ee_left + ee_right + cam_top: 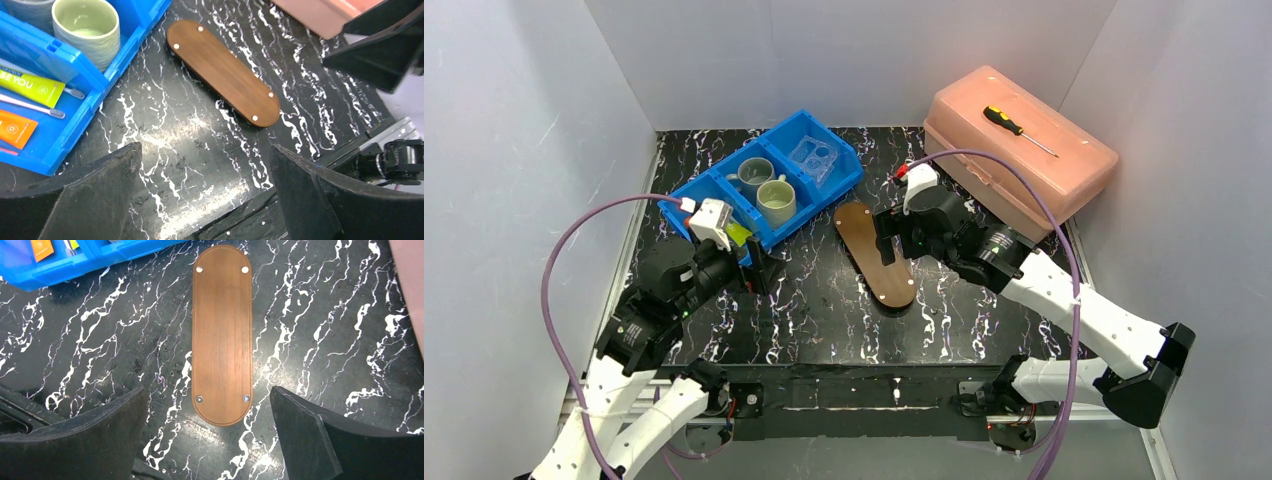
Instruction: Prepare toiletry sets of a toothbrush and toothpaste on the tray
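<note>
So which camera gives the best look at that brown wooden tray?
The right wrist camera: the tray lies whole and centred, seen straight from above, with all four pale studs visible. The left wrist camera also shows it whole, but slanted and smaller. In the top camera, the right arm covers part of it.

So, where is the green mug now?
In the top view, the green mug stands in the middle compartment of the blue bin, beside the grey mug and left of the tray.
</note>
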Action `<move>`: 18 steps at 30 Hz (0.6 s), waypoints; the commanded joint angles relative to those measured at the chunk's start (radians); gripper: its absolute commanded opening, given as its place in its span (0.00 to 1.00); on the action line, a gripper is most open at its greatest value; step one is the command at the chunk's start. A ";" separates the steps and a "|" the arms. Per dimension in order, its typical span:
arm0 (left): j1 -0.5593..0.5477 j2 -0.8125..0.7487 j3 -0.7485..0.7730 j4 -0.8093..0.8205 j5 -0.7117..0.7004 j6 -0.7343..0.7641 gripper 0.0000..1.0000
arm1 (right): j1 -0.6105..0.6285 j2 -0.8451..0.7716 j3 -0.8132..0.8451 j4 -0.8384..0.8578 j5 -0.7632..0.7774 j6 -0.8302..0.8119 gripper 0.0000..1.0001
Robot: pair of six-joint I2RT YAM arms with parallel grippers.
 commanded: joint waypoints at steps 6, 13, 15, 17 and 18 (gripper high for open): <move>-0.004 0.024 -0.080 0.018 -0.060 0.028 0.99 | 0.000 -0.003 0.060 -0.068 0.087 0.006 1.00; -0.004 0.012 -0.097 0.010 -0.052 0.036 1.00 | 0.000 0.045 0.052 -0.048 0.145 0.041 1.00; -0.005 0.008 -0.096 0.004 -0.058 0.028 0.99 | -0.001 0.075 0.063 -0.053 0.141 0.041 1.00; -0.004 0.002 -0.098 -0.002 -0.061 0.018 0.99 | -0.001 0.115 0.080 -0.071 0.147 0.038 1.00; -0.004 -0.002 -0.102 -0.003 -0.085 0.014 0.99 | -0.002 0.134 0.085 -0.074 0.148 0.037 1.00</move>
